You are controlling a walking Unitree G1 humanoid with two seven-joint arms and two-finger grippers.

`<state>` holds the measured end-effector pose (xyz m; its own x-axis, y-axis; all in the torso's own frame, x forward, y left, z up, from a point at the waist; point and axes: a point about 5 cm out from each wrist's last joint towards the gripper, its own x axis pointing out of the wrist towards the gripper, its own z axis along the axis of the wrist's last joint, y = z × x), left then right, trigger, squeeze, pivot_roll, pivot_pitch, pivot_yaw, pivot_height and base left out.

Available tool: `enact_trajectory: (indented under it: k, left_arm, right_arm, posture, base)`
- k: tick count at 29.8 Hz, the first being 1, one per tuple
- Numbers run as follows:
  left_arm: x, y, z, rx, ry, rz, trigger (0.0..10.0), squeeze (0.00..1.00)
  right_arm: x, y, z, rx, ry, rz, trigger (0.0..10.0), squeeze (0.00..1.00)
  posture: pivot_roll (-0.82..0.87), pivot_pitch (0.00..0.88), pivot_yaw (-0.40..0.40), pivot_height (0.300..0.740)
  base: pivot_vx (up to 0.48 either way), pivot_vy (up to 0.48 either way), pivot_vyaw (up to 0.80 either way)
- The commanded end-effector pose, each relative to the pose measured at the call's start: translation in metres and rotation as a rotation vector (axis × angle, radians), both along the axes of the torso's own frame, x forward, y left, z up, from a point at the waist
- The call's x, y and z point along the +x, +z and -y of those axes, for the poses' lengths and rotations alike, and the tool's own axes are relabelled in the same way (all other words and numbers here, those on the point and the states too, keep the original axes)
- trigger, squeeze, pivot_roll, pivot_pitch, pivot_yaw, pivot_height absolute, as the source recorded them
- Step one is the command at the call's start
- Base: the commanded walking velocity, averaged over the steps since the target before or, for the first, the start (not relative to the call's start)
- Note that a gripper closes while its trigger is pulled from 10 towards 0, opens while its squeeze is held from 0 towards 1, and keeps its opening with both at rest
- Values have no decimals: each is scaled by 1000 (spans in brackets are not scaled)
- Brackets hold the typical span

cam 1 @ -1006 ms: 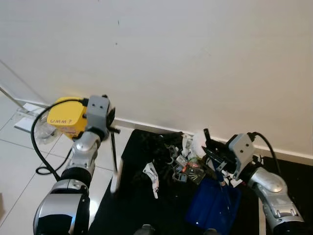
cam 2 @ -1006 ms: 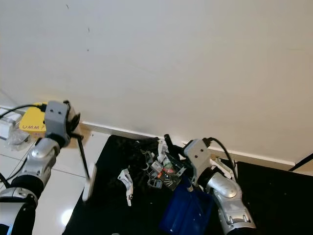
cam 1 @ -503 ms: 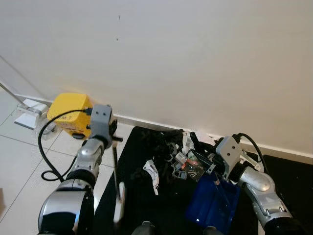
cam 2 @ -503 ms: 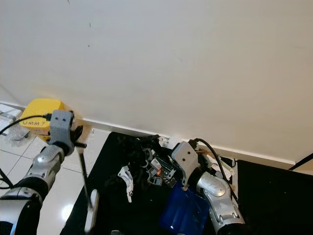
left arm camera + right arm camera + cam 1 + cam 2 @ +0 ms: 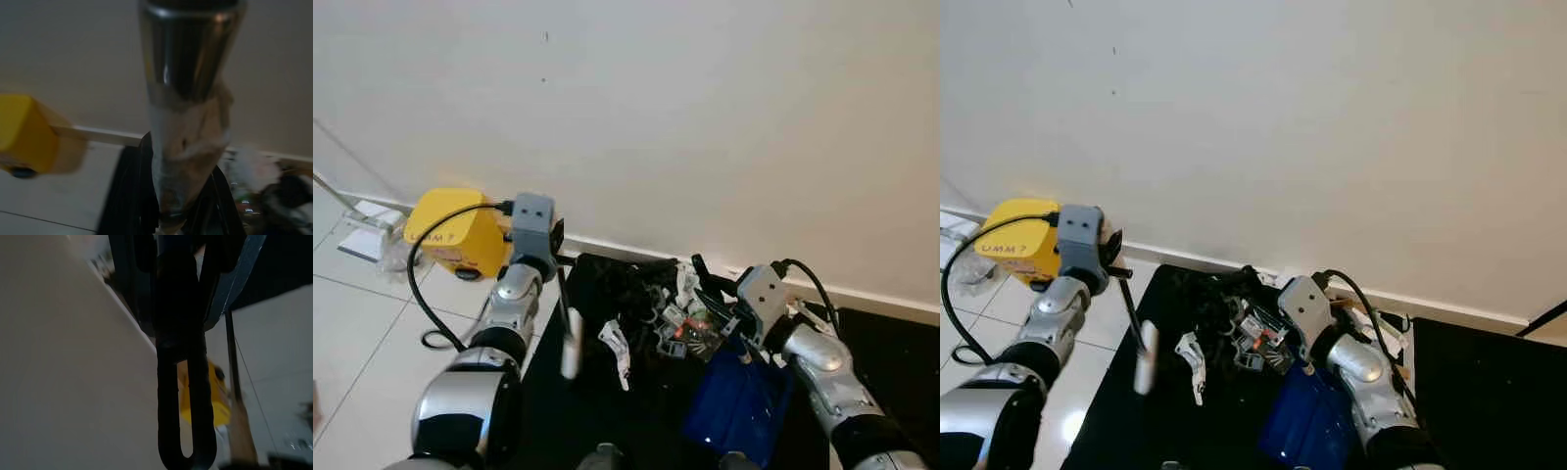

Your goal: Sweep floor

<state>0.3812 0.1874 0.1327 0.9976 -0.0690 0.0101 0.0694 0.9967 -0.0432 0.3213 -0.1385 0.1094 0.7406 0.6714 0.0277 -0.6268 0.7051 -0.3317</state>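
Note:
A heap of small rubbish [image 5: 677,318] lies on a black mat [image 5: 607,411] against the wall. My left gripper [image 5: 556,262] is shut on the thin black stick of a brush [image 5: 565,304]. The brush's white head [image 5: 571,343] hangs over the mat's left part, left of the heap. Seen from the left wrist, the handle [image 5: 188,98] is shiny metal wrapped in pale tape. My right gripper [image 5: 717,292] is shut on the black loop handle [image 5: 186,382] of a blue dustpan [image 5: 736,403]. The dustpan rests at the heap's right side.
A yellow box [image 5: 450,230] stands on the tiles left of the mat, by the baseboard. A white scrap [image 5: 617,351] lies on the mat between brush head and heap. White tiled floor [image 5: 372,343] spreads out to the left.
The brush head has swung in from the mat's left edge and sits higher and nearer the heap. The right gripper and dustpan have edged left toward the heap. The camera shifted slightly.

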Motion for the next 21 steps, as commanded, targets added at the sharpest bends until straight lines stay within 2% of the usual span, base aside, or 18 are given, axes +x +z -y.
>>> enact_trajectory:
  k: [1,5,8,9,13,17,21]
  left_arm:
    - [-6,-18,8,-86,-22,-64,10000,0]
    - [-4,-15,17,-163,-63,-51,10000,0]
    - [-2,-10,31,-249,-148,-40,10000,0]
    - [-2,-10,31,-249,-148,-40,10000,0]
    - [-2,-8,53,-318,-284,-35,10000,0]
    - [-2,-6,66,-350,-344,-30,10000,0]
    - [-3,-2,89,-400,-423,-22,10000,0]
  right_arm:
    - [-6,-13,-4,17,14,-50,10000,0]
    - [-6,-12,-11,39,55,-52,10000,0]
    - [-7,-14,-17,47,104,-71,10000,0]
    - [-7,-14,-17,47,104,-71,10000,0]
    - [-10,-15,-24,85,165,-84,10000,0]
    - [-11,-17,-24,95,170,-86,10000,0]
    - [-15,-23,-19,81,156,-94,10000,0]
  posture:
    - [-92,290,94,740]
    - [-88,293,93,740]
    - [-74,293,91,740]
    - [-74,293,91,740]
    - [-49,290,93,740]
    - [-41,287,96,740]
    - [-39,287,103,740]
  base:
    - [0,0,0]
    - [0,0,0]
    - [0,0,0]
    - [0,0,0]
    - [0,0,0]
    - [0,0,0]
    - [0,0,0]
